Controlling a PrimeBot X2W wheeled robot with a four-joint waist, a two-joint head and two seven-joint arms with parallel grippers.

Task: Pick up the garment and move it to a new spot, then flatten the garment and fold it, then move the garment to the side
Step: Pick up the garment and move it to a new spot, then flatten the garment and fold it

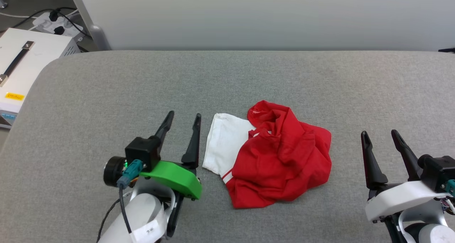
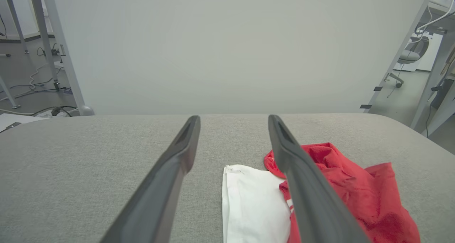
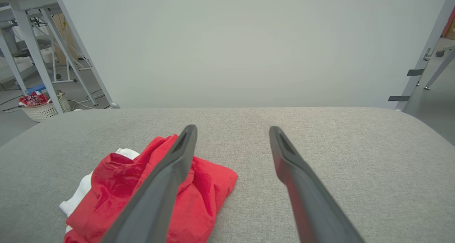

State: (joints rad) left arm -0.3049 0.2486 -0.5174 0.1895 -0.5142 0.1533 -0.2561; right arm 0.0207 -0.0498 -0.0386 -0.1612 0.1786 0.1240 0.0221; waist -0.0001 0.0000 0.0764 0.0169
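Observation:
The garment lies crumpled in a heap on the grey table, red body bunched up, one white sleeve spread flat to its left. In the left wrist view the garment sits just right of the fingers, its white sleeve between them. My left gripper hovers open just left of the sleeve, holding nothing. Well to the right of the heap my right gripper stands open and empty; in its wrist view the garment lies at lower left, partly behind the left finger.
A pale wall panel rises behind the table's far edge. Off the table's left end stand a white box with a black handle and a power strip. A basket of cloth sits on the floor far left.

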